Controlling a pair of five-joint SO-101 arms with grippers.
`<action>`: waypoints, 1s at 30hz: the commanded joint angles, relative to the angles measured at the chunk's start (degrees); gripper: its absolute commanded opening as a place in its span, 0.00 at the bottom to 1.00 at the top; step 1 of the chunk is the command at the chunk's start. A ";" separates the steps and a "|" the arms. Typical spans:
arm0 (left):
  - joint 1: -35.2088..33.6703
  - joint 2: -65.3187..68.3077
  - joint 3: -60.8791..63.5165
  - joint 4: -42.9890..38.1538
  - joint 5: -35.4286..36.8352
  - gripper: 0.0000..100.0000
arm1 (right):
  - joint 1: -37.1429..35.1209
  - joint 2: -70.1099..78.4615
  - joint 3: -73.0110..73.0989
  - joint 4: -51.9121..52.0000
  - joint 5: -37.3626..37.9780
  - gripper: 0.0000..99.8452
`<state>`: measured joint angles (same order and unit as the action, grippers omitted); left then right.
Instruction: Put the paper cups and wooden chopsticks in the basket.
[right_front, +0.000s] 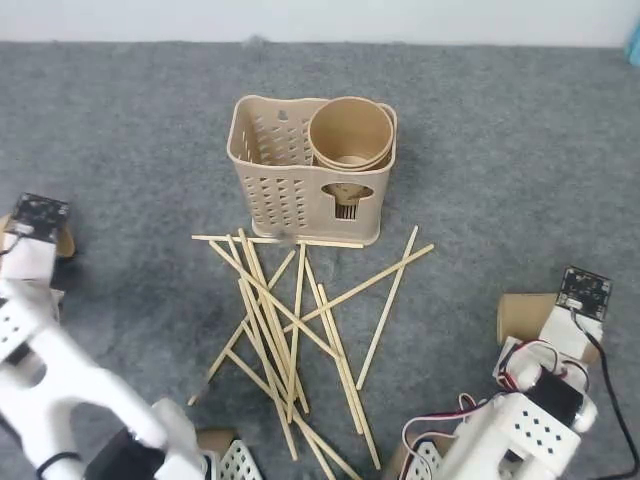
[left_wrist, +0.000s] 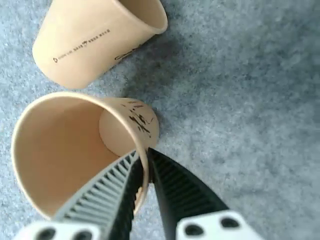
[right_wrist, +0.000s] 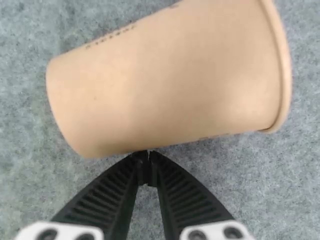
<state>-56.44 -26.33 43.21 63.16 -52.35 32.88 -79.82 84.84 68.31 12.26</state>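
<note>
Closest to my left lens, the left tool (left_wrist: 142, 172) pinches the wall of a paper cup (left_wrist: 60, 145) standing upright. I see the right tool (right_wrist: 148, 160) pressed together against a second cup (right_wrist: 165, 80). Chopsticks (right_front: 290, 320) lie scattered before the basket (right_front: 270, 190), which holds nested cups (right_front: 350, 130).

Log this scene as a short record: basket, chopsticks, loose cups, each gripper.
basket: upright on the grey carpet, holding stacked cups at one end
chopsticks: scattered on the carpet in front of the basket
left gripper: shut on the rim of an upright cup, one finger inside; a second cup lies beside it
right gripper: shut, tips at the side of a lying cup, not gripping it
</note>
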 joint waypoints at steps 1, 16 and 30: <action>0.53 -1.05 -10.07 10.55 0.70 0.01 | -0.48 -0.75 -0.18 -0.84 -0.35 0.01; 18.55 -1.85 -49.71 37.45 27.69 0.01 | -0.48 -0.75 -0.18 -0.84 -0.35 0.01; 58.02 -0.88 -61.05 34.37 61.71 0.01 | -3.82 -0.75 1.05 -2.07 -0.35 0.01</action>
<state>-11.08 -27.56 -13.41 98.77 1.36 29.80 -80.09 86.07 67.87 12.26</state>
